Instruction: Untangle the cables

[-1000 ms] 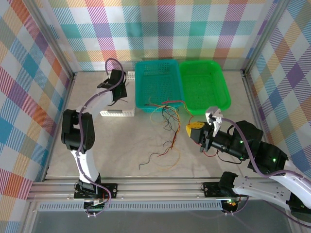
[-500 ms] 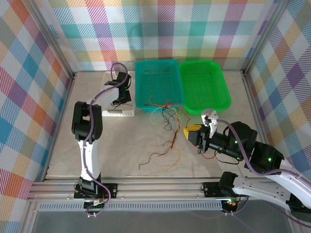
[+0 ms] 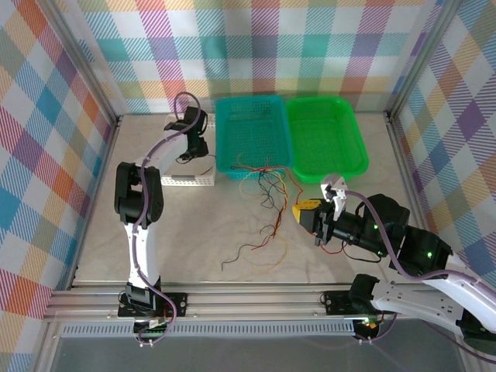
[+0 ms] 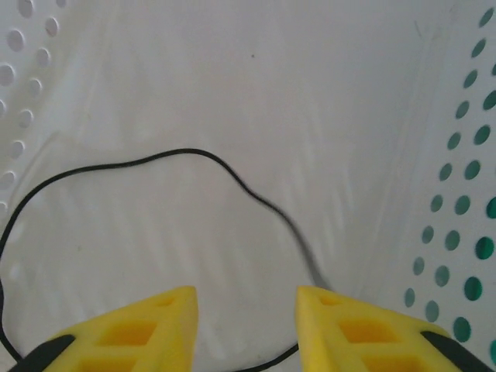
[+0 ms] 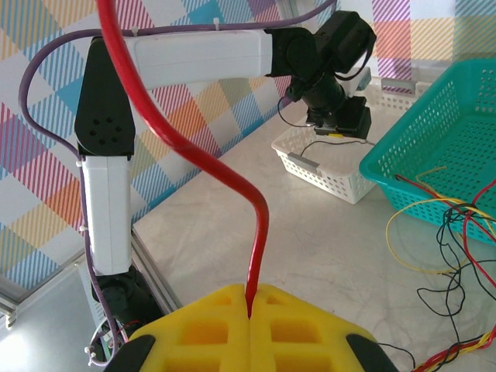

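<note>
- Left claw (image 4: 244, 310) hangs inside the white basket (image 4: 31, 77), jaws partly open and nothing between the pads. The black wire (image 4: 194, 153) lies on the basket floor just ahead of it and curls back past the inner edge of one finger (image 4: 341, 325).
- Right claw (image 5: 249, 298) is pinched fully shut on the red wire (image 5: 260, 225), which climbs straight out of the fingertips and arcs away overhead.
- The tangle (image 3: 267, 182) sits just ahead of the right claw, draped over the near rim of the teal basket (image 3: 254, 136). A second loose bunch (image 3: 256, 252) lies off to that claw's side, nearer the arm bases.
- First worry: the black wire is right against that left finger. Lift out carelessly and it could snag and ride back out of the basket.
- Second worry: the red wire looks to lead back into the tangle. A hard tug would likely drag the whole knot along, cinch it tighter, or pull wires off the teal rim.
- Third: a wire this thin in a fingertip pinch may simply slip free under load.
- The count: two claws. Three baskets, white, teal and the green basket (image 3: 325, 136). One black wire set apart, one red in grip. The knot's red, yellow, orange and black strands are too thin and crossed to number.
</note>
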`<control>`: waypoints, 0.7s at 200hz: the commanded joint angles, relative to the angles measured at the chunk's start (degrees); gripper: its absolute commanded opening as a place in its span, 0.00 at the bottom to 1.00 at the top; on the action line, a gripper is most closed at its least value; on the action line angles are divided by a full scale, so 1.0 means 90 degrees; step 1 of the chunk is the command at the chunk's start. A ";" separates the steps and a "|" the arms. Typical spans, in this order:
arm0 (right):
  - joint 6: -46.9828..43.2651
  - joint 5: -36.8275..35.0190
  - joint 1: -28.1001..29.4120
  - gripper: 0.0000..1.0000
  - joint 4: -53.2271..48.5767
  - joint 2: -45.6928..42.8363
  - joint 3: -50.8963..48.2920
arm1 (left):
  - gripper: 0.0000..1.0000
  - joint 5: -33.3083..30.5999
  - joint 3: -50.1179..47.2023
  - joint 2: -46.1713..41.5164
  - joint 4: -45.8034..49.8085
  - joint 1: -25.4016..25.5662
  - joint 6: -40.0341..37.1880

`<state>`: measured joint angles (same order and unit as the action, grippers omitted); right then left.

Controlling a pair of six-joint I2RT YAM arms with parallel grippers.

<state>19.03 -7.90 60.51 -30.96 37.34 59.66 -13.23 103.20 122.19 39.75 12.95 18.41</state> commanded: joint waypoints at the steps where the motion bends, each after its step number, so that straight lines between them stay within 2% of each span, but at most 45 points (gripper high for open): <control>1: 0.0039 0.0061 0.0035 0.00 0.0161 0.0011 -0.0066 | 0.43 0.0005 0.0246 -0.0105 0.0314 -0.0176 -0.0047; 30: 0.0051 0.0079 0.0038 0.00 0.0166 0.0019 -0.0076 | 0.45 0.0181 0.0258 -0.0148 0.0409 -0.0334 0.0015; 44: 0.0056 0.0073 0.0041 0.00 0.0173 0.0023 -0.0086 | 0.51 0.0294 0.0094 -0.0245 0.0353 -0.0345 0.0054; 58: 0.0064 0.0070 0.0039 0.00 0.0205 0.0030 -0.0101 | 0.53 0.0456 -0.0178 -0.0399 0.0202 -0.0345 0.0194; 110: 0.0019 0.0121 0.0041 0.00 0.0246 0.0201 -0.0061 | 0.61 0.1900 -0.1452 -0.1026 -0.1322 -0.0345 0.0955; 140: 0.0004 0.0172 0.0035 0.00 0.0256 0.0216 -0.0064 | 0.67 0.2070 -0.1671 -0.1087 -0.1806 -0.0389 0.1260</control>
<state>19.03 -7.38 60.51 -30.87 39.38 59.22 1.10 89.65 114.83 29.71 10.15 25.76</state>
